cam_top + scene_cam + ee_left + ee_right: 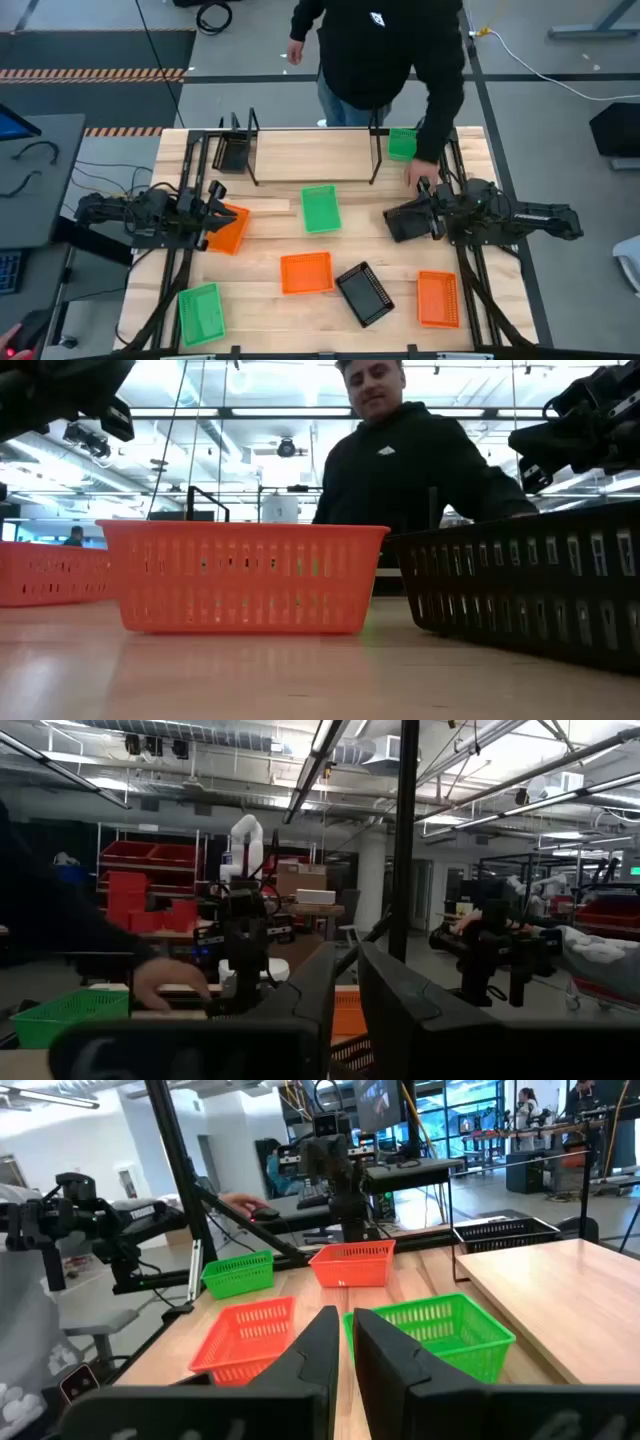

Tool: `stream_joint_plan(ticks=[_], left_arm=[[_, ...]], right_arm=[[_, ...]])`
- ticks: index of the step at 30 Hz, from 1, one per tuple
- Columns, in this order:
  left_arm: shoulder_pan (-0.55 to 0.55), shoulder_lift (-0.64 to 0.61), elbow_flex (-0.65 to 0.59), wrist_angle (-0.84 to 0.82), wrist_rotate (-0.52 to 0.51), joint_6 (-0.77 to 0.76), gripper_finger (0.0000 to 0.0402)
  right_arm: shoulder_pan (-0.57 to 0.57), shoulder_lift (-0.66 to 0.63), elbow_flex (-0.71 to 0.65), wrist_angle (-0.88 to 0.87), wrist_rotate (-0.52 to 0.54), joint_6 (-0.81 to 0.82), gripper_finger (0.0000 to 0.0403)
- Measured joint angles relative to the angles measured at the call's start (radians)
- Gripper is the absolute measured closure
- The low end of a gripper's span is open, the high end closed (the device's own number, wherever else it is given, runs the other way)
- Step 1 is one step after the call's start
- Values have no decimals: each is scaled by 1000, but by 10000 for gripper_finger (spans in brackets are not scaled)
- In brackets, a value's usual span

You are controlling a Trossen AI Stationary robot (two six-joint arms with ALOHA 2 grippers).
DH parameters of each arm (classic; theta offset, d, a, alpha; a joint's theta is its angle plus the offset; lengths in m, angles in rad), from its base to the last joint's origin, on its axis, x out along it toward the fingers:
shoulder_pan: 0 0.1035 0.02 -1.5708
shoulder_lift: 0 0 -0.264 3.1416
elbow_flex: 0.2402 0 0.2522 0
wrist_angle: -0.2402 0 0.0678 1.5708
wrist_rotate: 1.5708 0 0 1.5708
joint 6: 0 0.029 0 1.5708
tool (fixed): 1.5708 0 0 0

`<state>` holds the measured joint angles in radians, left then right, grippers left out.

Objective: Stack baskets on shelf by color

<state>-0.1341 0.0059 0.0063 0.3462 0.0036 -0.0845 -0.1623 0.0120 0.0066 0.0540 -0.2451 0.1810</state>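
Observation:
The shelf stands at the table's far edge with a black basket at its left end and a green basket at its right end. On the table lie a green basket, an orange basket, a black basket, an orange basket and a green basket. My left gripper hangs shut over the far edge of another orange basket. My right gripper hangs shut, right of the middle green basket. Neither has anything between its fingers.
A person in a dark hoodie leans over the table's far edge, one hand at the shelf's right end beside the green basket. Bare wood shows between the baskets and along the near edge.

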Motion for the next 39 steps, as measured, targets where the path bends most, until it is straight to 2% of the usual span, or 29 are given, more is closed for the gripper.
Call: stream_joint_plan(ticks=[39], left_arm=[[0, 0, 0, 0, 0, 0, 345]], right_arm=[[0, 0, 0, 0, 0, 0, 362]])
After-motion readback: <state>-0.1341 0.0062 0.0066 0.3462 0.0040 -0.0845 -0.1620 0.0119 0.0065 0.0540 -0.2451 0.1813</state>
